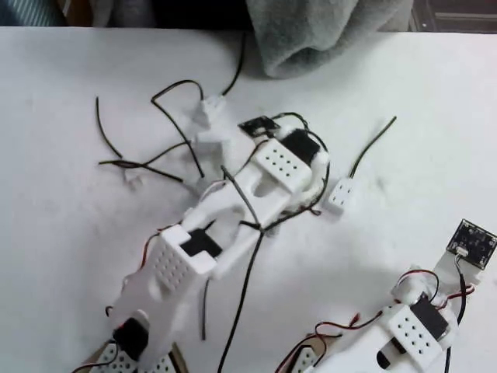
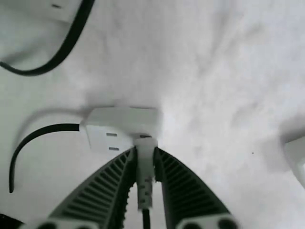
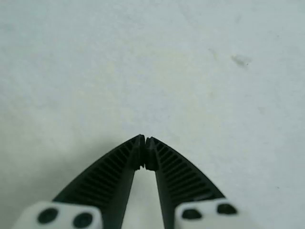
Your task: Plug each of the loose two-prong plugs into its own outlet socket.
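Left end effector (image 2: 145, 152) pinching white two-prong plug (image 2: 145, 142), black cord running back between the fingers. Plug tip touches face of white outlet socket (image 2: 121, 125) on bench (image 2: 228, 71), just beside its two open slots. Right end effector (image 3: 144, 142) tips pressed together, over bench. Second socket block (image 1: 340, 194) lies well apart.

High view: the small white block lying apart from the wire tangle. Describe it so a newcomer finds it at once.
On the white table, find the left arm stretched across the middle. Beside its far end, on the right arm's side, lies a small white block. Unlike the blocks in the tangle, it lies alone, trailing one black wire.
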